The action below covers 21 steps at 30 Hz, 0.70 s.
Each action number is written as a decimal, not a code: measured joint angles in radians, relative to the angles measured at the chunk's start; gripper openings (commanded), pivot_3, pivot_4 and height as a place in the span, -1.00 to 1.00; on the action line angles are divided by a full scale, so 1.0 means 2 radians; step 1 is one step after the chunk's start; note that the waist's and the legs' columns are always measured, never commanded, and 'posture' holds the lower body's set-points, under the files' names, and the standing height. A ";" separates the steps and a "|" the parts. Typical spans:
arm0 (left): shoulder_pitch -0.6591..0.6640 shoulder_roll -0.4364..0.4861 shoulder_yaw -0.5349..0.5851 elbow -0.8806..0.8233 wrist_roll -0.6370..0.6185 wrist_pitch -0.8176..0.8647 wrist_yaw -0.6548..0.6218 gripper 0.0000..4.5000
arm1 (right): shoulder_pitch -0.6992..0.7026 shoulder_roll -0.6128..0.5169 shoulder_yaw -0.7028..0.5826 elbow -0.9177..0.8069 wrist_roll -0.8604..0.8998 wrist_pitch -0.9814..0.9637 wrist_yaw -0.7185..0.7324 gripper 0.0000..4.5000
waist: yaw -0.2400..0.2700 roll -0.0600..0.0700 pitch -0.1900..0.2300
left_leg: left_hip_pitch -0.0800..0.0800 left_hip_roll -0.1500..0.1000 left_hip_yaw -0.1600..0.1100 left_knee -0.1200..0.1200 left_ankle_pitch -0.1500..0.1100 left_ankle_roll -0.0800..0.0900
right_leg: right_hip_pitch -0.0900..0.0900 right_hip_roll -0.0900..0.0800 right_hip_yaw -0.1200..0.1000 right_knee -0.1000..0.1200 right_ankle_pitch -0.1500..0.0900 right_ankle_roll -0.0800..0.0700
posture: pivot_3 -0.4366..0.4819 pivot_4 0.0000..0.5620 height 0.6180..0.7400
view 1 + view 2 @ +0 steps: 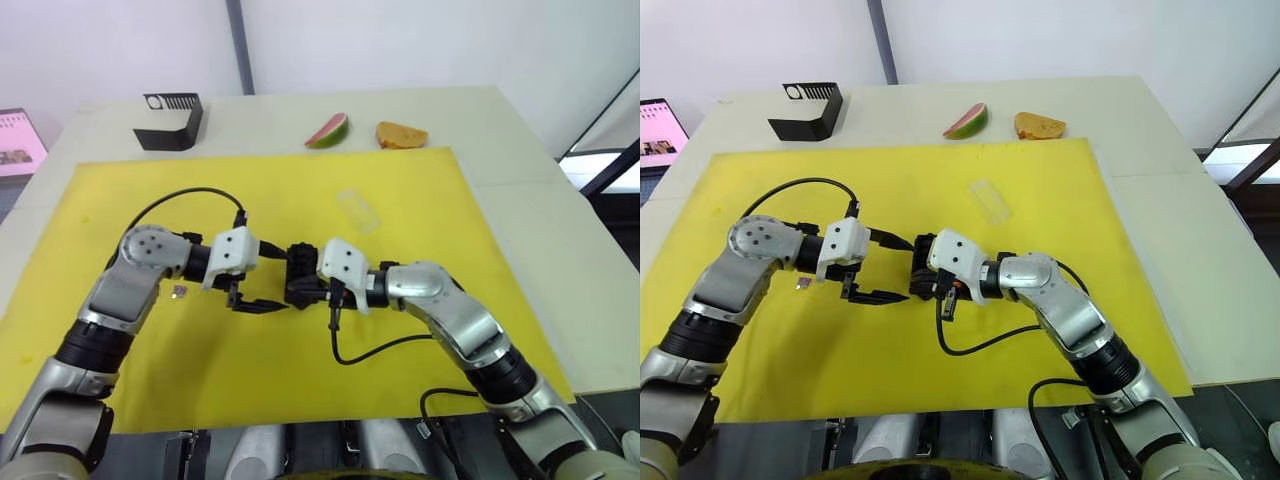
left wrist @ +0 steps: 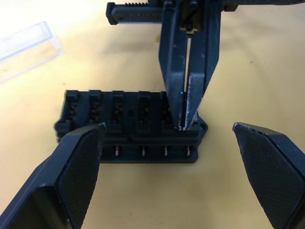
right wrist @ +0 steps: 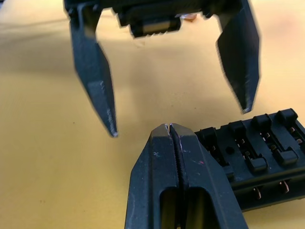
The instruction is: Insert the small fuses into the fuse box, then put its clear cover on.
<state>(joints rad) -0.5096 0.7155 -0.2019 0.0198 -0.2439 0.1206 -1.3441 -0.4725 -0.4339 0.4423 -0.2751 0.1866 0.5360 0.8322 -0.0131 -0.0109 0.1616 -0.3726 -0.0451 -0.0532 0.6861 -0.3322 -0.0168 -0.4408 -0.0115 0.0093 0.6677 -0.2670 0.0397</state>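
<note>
Fuse box (image 2: 128, 126) between spread left pincer (image 2: 178, 157) fingers, pressed-together right pincer (image 3: 170, 128) tips seemingly touching its end

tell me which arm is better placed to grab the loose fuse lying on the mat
Left. The small fuse lies on the yellow mat just beside the left arm, and the left gripper is open. The right gripper is shut, fingertips at the fuse box, farther away.
</note>
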 measured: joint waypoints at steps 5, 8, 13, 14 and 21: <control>0.000 -0.002 0.000 0.005 0.001 0.000 0.006 1.00 | 0.002 -0.001 0.004 0.003 -0.013 -0.022 0.004 -0.97 | 0.000 0.000 0.000 | 0.000 0.000 0.000 0.000 0.000 0.000 | 0.000 0.000 0.000 0.000 0.000 0.000 | -0.05 -0.47 1.00; 0.000 -0.002 0.000 0.010 0.004 -0.005 0.005 1.00 | 0.006 -0.005 0.003 0.000 -0.012 -0.026 0.015 -0.97 | 0.000 0.000 0.000 | 0.000 0.000 0.000 0.000 0.000 0.000 | 0.000 0.000 0.000 0.000 0.000 0.000 | -0.05 -0.47 1.00; 0.002 -0.002 0.000 0.013 0.007 -0.008 0.005 1.00 | 0.010 -0.005 0.000 0.002 -0.012 -0.034 0.021 -0.97 | 0.000 0.000 0.000 | 0.000 0.000 0.000 0.000 0.000 0.000 | 0.000 0.000 0.000 0.000 0.000 0.000 | -0.05 -0.47 1.00; 0.003 -0.002 0.000 0.011 0.007 -0.007 0.004 1.00 | 0.010 -0.005 0.000 0.003 -0.014 -0.037 0.022 -0.97 | 0.000 0.000 0.000 | 0.000 0.000 0.000 0.000 0.000 0.000 | 0.000 0.000 0.000 0.000 0.000 0.000 | -0.05 -0.47 1.00; 0.013 0.002 0.000 0.004 0.007 -0.008 -0.004 1.00 | 0.010 -0.009 0.001 0.012 -0.027 -0.064 0.021 -0.97 | 0.001 0.000 0.000 | 0.000 0.000 0.000 0.000 0.000 0.000 | 0.000 0.000 0.000 0.000 0.000 0.000 | -0.05 -0.47 1.00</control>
<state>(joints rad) -0.4843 0.7205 -0.2019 0.0284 -0.2301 0.1052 -1.3516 -0.4525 -0.4521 0.4435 -0.2506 0.1323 0.4075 0.8749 -0.0113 -0.0111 0.1615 -0.3726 -0.0452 -0.0532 0.6866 -0.3321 -0.0170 -0.4404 -0.0115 0.0093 0.6676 -0.2670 0.0397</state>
